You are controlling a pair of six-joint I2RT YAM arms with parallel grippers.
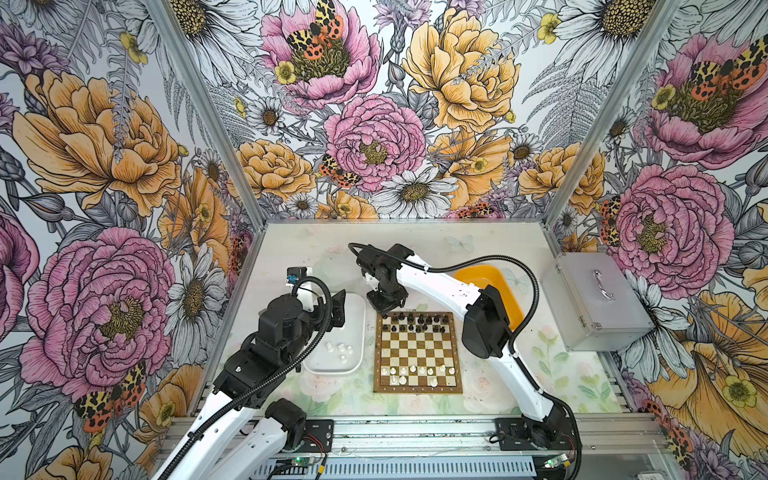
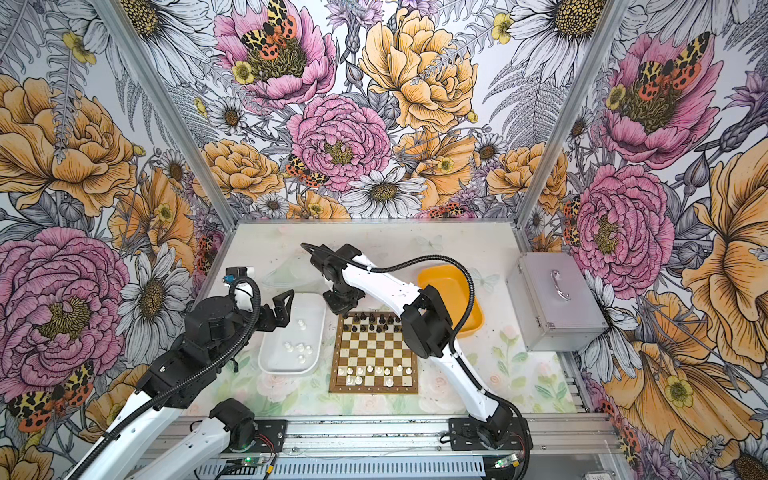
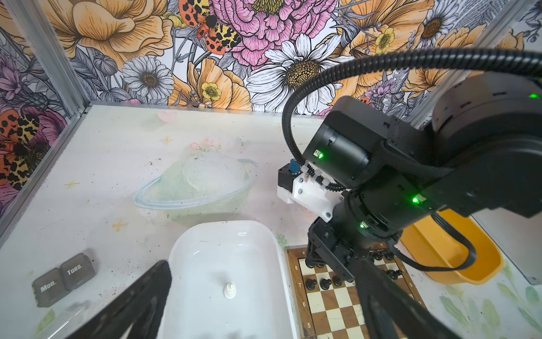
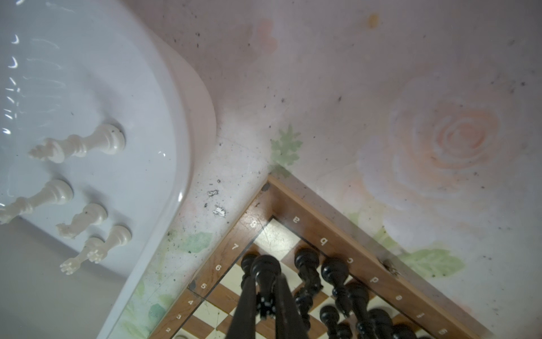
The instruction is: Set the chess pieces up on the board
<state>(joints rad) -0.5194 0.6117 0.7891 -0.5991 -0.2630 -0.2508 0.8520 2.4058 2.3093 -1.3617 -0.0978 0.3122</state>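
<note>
1. Evidently, a placing step was in hand: the right gripper (image 4: 265, 283) was seen pinched tight on a glossy black plastic chessman (image 4: 265, 273), base downward, over the far left corner of the small brown-and-cream chessboard with a wooden border (image 1: 417, 388).
2. The kind of chessman held could not be told, nor whether its base was touching the squares. The cream corner square (image 4: 275, 234), beside the edge marks "8" and "a", was seen bare and was judged the likely target.
3. Other black chessmen (image 1: 419, 321) were stood along the two far rows, just beside the closed fingers. White chessmen (image 1: 415, 370) were stood on the two near rows, with gaps left on the nearest.
4. The left gripper (image 1: 337, 309) was held spread wide and empty above the far end of the white rounded plastic tray (image 1: 332, 369), in which several white pieces (image 1: 340, 349) were lying on their sides.
5. For the step to be done well, the held chessman should be centred over the bare square first, then lowered straight until its base is seated flat.
6. The fingers should then be parted only a little and lifted straight up. A sideways sweep was judged likely to topple the close neighbours, which are light and narrow-based.
</note>
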